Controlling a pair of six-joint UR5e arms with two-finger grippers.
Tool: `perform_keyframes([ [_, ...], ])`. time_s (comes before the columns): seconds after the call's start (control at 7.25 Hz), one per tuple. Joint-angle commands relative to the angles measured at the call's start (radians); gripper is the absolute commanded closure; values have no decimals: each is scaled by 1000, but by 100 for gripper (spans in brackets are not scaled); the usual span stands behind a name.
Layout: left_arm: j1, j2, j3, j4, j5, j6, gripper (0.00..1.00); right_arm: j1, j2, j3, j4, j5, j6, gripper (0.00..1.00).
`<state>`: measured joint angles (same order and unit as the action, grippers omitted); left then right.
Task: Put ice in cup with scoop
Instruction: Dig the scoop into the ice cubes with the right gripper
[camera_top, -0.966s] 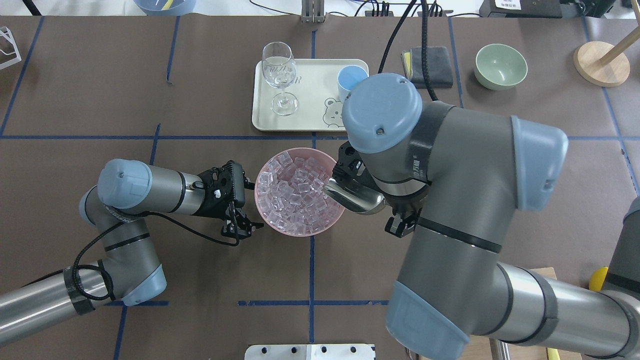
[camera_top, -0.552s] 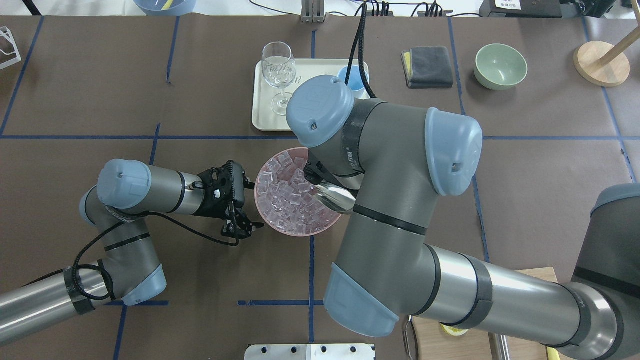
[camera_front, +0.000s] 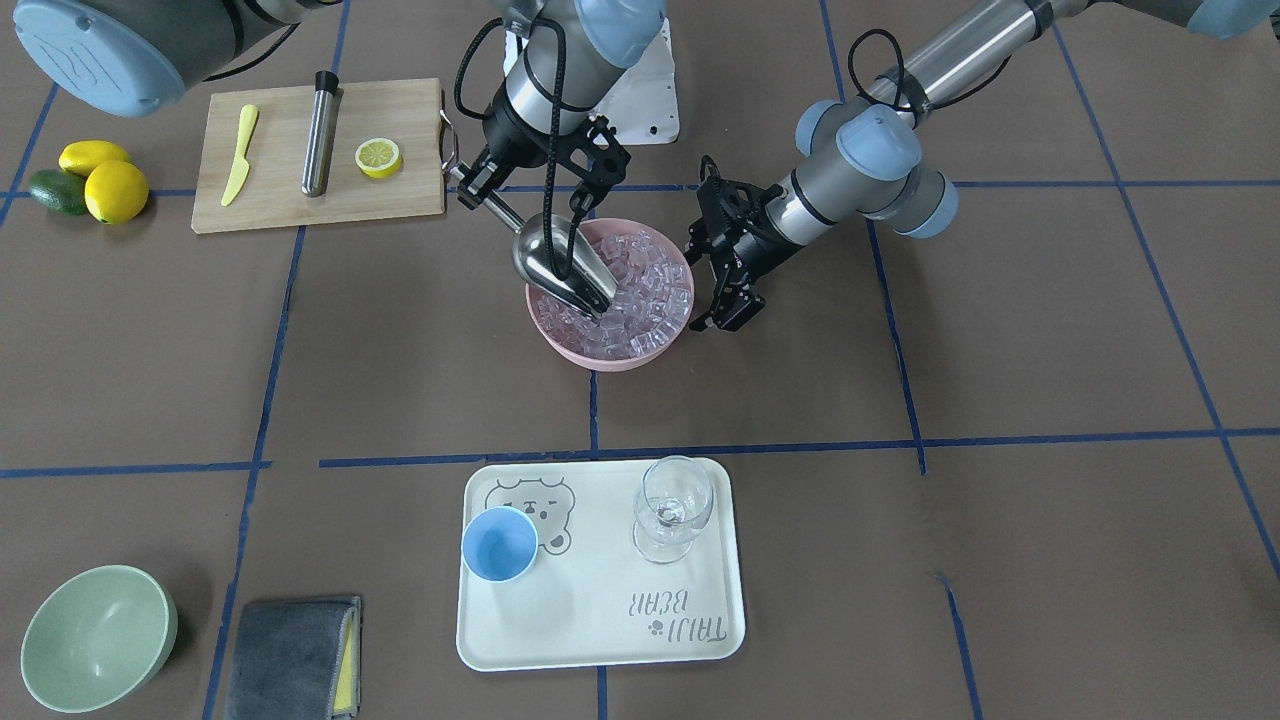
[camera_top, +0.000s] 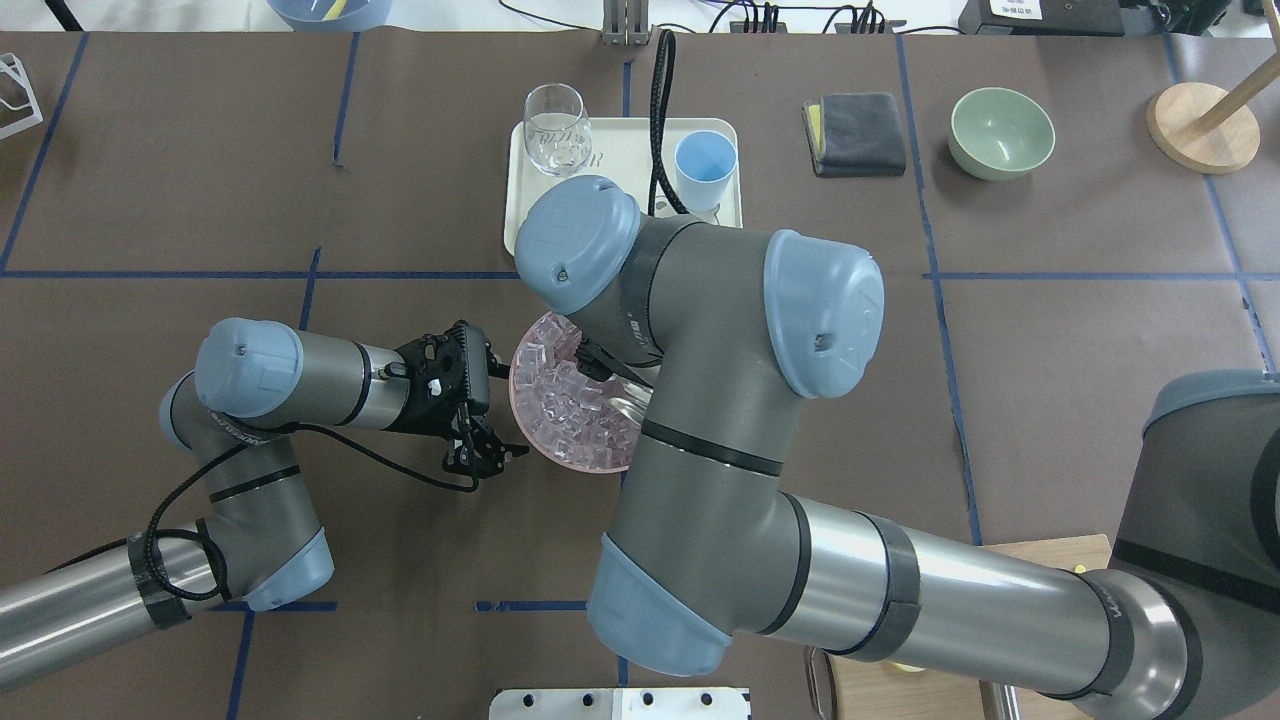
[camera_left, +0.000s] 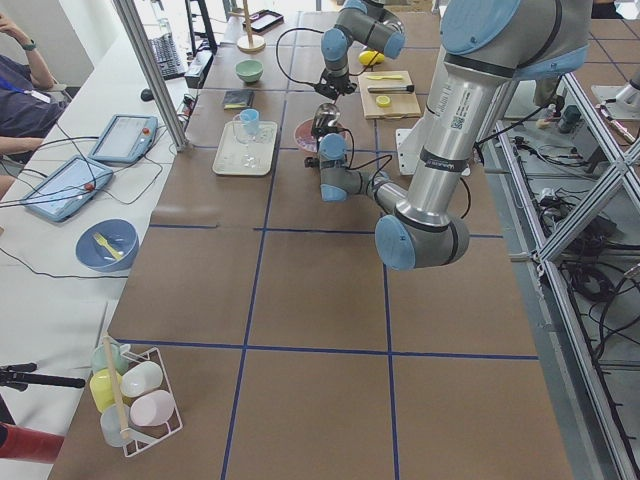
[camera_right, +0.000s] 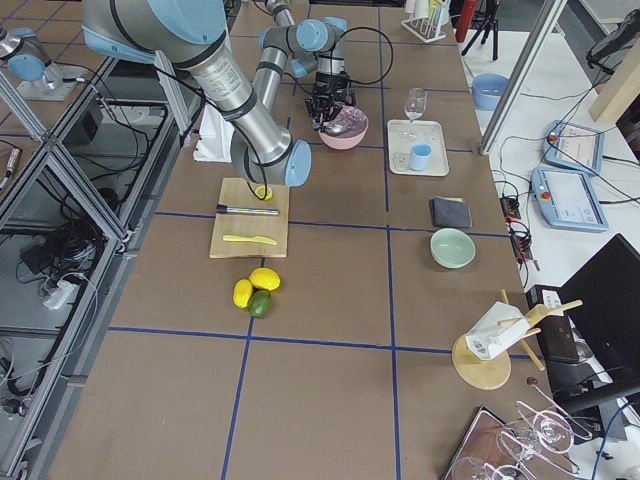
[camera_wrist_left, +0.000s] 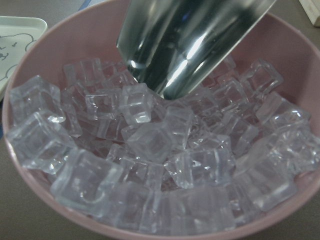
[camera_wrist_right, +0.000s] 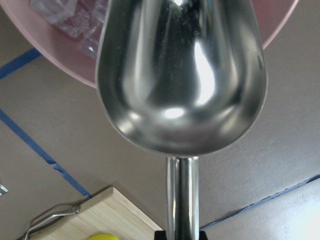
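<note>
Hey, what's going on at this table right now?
The right pincer grips the steel scoop by its handle, with the scoop's front edge pushed into the ice in the pink bowl. The left pincer sits open beside the bowl, holding nothing. The blue cup stands empty on the tray, so no ice is in it yet.

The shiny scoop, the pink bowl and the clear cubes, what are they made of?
The shiny trough-shaped scoop looks like polished steel: it mirrors light like a spoon. The round pink bowl looks like plastic, maybe ceramic: its wall is dull and even. The clear cubes look glassy, either ice or acrylic.
</note>
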<state>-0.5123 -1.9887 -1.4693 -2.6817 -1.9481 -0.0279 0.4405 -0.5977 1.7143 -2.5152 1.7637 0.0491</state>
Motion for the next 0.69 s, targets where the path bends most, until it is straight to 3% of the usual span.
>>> perform_keyframes([
  [0.0, 0, -2, 0, 0, 0, -1, 0, -6, 15, -12, 12, -13, 5, 100],
  [0.28, 0, 1, 1, 0, 0, -1, 0, -8, 12, -16, 70, -15, 18, 100],
  [0.55, 0, -1, 1, 0, 0, -1, 0, -9, 9, -79, 157, -21, 26, 100],
])
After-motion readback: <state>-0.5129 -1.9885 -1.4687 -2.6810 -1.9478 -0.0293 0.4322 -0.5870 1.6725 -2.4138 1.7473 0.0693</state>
